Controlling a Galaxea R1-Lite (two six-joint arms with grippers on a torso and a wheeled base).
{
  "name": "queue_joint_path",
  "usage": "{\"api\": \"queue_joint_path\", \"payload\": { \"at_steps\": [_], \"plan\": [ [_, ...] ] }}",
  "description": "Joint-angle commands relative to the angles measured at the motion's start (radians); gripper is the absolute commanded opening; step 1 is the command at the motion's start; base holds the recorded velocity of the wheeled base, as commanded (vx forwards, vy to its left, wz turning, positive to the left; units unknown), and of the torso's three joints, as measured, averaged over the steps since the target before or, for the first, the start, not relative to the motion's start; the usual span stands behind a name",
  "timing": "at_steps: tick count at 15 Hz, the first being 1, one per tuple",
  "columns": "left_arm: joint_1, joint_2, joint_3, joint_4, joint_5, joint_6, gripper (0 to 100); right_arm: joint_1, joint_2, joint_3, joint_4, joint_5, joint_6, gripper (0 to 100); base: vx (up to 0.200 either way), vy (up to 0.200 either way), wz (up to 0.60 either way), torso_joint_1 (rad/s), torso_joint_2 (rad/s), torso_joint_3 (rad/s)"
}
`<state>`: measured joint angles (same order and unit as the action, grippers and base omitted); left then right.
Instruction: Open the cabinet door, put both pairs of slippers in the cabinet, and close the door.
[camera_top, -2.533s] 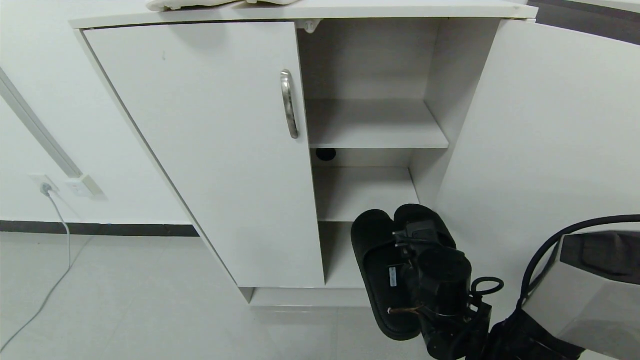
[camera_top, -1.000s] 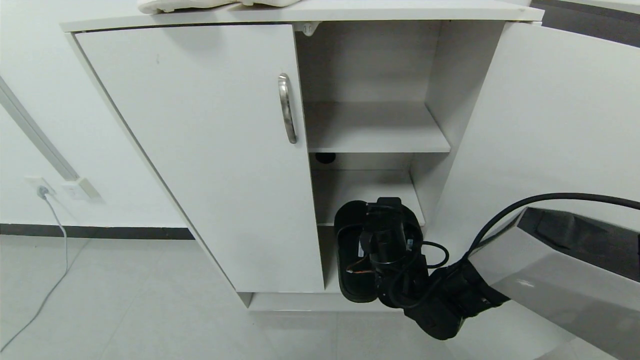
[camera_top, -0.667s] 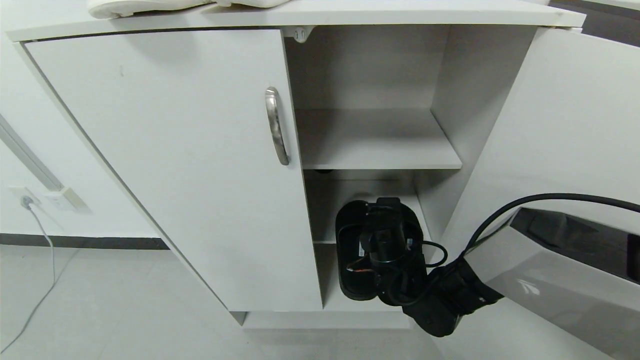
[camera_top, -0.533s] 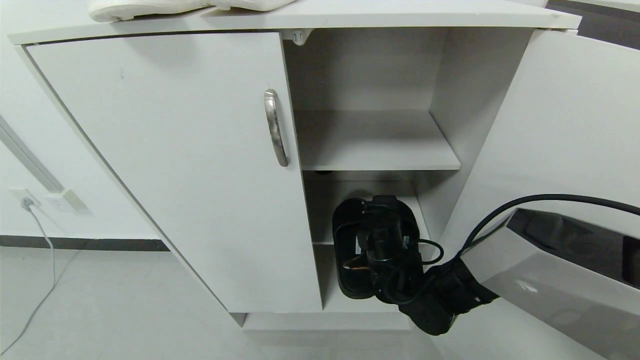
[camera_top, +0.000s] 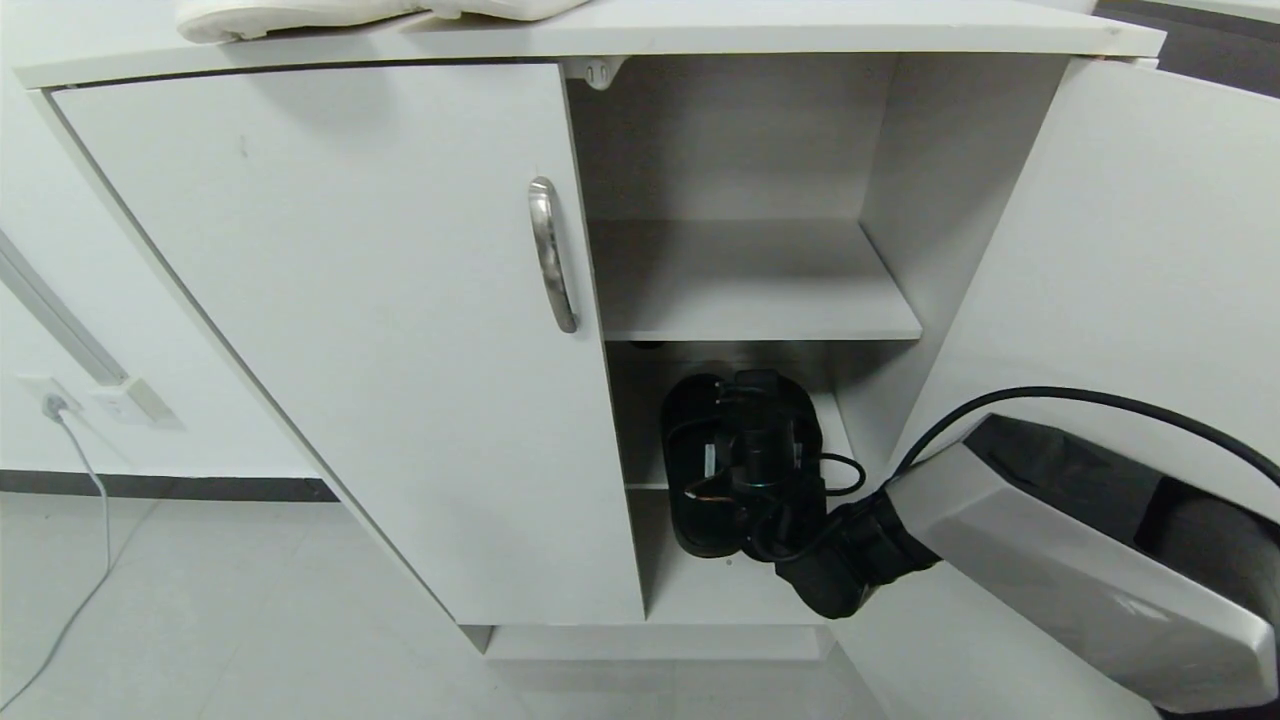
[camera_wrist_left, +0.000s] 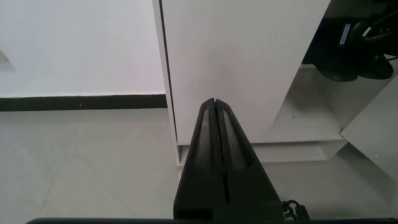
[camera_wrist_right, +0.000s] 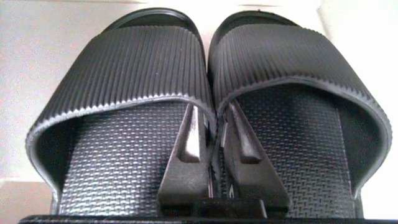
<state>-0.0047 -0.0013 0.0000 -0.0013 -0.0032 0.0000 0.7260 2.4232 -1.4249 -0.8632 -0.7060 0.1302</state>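
At the open cabinet (camera_top: 920, 180) — right end effector (camera_wrist_right: 213, 111) pinched shut on the black slippers (camera_wrist_right: 149, 68).

Upper shelf (camera_top: 750, 285) free; black slippers (camera_top: 697, 470) held over middle shelf (camera_top: 643, 450).

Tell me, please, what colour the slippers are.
The slippers are black and ribbed, clearest in the right wrist view.

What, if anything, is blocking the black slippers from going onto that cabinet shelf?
Nothing visible. The right door stands open, and the black slippers, pinched in the right gripper, reach in over the middle shelf, whose visible part is bare.
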Motion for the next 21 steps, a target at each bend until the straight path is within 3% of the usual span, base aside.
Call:
{"api": "queue_joint_path", "payload": {
  "at_steps": [1,14,21],
  "plan": [
    [0.000,0.001,0.000,0.000,0.000,0.000,0,-0.026,0.059,-0.057,0.001,0.006,-0.015,0,0.000,0.000,0.00,0.000,0.00,0.000],
    [0.000,0.001,0.000,0.000,0.002,-0.002,0,-0.089,0.168,-0.368,0.168,0.019,-0.043,0,0.000,0.000,0.00,0.000,0.00,0.000],
    [0.000,0.001,0.000,0.000,0.002,0.000,0,-0.100,0.200,-0.448,0.219,0.019,-0.038,0,0.000,0.000,0.00,0.000,0.00,0.000]
  ]
}}
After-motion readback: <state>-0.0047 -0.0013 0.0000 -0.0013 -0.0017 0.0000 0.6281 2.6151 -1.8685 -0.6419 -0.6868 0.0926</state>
